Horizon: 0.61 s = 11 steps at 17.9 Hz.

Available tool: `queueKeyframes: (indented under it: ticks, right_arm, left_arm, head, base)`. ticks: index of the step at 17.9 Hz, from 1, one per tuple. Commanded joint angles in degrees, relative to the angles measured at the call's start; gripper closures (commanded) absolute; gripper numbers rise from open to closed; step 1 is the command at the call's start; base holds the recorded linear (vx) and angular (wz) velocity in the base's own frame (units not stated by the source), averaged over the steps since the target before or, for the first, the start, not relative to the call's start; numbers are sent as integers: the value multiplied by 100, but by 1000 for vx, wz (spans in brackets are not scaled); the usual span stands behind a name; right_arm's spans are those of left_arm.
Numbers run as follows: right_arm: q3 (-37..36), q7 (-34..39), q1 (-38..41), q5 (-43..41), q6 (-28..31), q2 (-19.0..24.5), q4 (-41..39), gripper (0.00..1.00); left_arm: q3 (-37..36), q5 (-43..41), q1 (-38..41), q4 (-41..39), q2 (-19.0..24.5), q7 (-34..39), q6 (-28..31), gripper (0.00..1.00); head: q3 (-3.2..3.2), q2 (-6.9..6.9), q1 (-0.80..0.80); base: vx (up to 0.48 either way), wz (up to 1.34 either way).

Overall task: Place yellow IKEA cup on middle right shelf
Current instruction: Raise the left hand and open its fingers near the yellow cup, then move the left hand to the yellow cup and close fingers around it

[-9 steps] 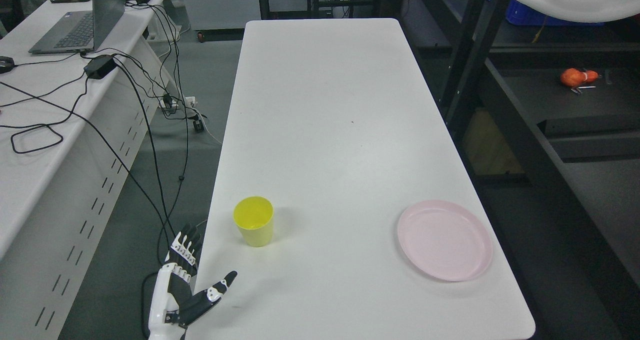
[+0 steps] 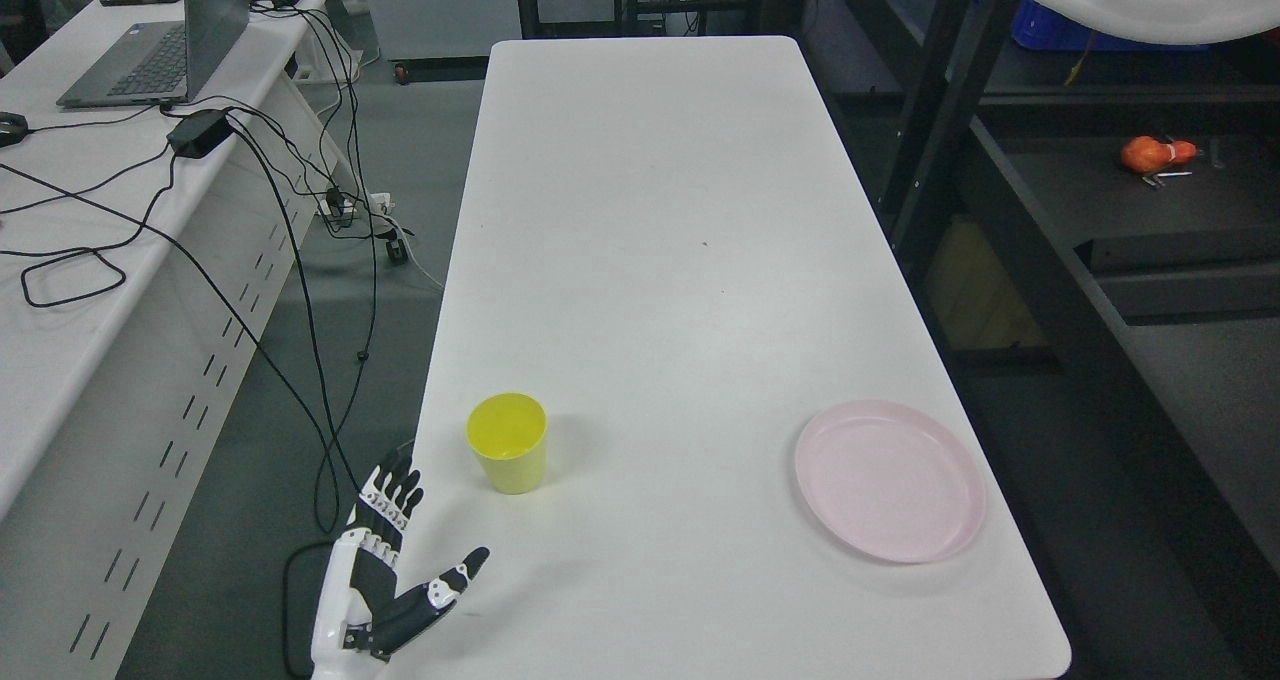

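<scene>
Left hand (image 2: pixel 385 575): white shell on the back and wrist, black inner palm and finger segments. Fingers (image 2: pixel 392 505) are black with small white knuckle plates and rows of tiny light dots at the joints; tips are black. Thumb (image 2: pixel 445 585) is black with 1 white plate mid-length, and the white forearm casing runs off the bottom edge.

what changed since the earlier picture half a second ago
The left robot hand shifted slightly right toward the table edge, fingers spread, holding nothing. It has not touched the yellow plastic cup. The cup, the pink round plate and the white table stayed as they were.
</scene>
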Motion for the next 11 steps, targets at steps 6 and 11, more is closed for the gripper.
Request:
queueKeyframes:
  ticks: [6, 11]
  right_arm:
    - [97, -4, 79, -141, 4, -100, 0, 1]
    - [97, -4, 79, -141, 4, -100, 0, 1]
  left_arm:
    - [56, 688, -494, 242, -162, -67, 685, 1]
    - [144, 557, -969, 330, -223, -67, 1265, 1]
  head:
    - [0, 0, 0]
    - [0, 0, 0]
  base:
    - [0, 0]
    - [0, 0]
